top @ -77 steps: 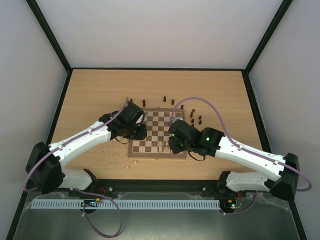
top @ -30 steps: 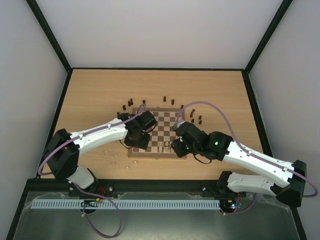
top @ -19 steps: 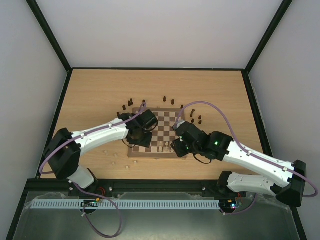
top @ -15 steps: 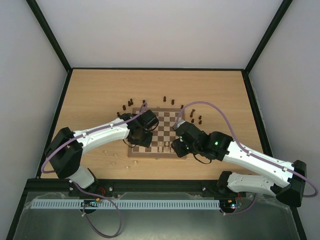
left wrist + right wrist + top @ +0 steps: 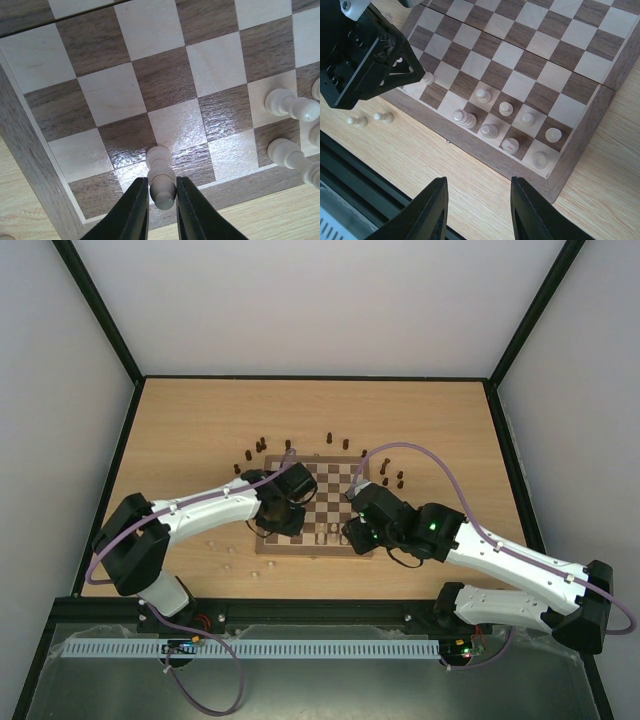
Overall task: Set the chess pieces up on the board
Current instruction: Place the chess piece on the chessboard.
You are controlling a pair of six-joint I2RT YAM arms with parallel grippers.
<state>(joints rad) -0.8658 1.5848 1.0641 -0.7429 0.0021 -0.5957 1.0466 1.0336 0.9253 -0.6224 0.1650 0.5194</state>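
left gripper (image 5: 162, 184): pinching pale piece (image 5: 160, 161) | right gripper (image 5: 478, 186): jaws apart (pointing down) | arms: both reaching inward

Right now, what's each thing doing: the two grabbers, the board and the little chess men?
left gripper, shut on the pale piece.
right gripper, open, holding nothing.
pale piece, upright between the fingers.
board, flat on the table, mostly bare.
other pale pieces, standing on the near squares.
dark pieces, off the board, beyond its far edge.
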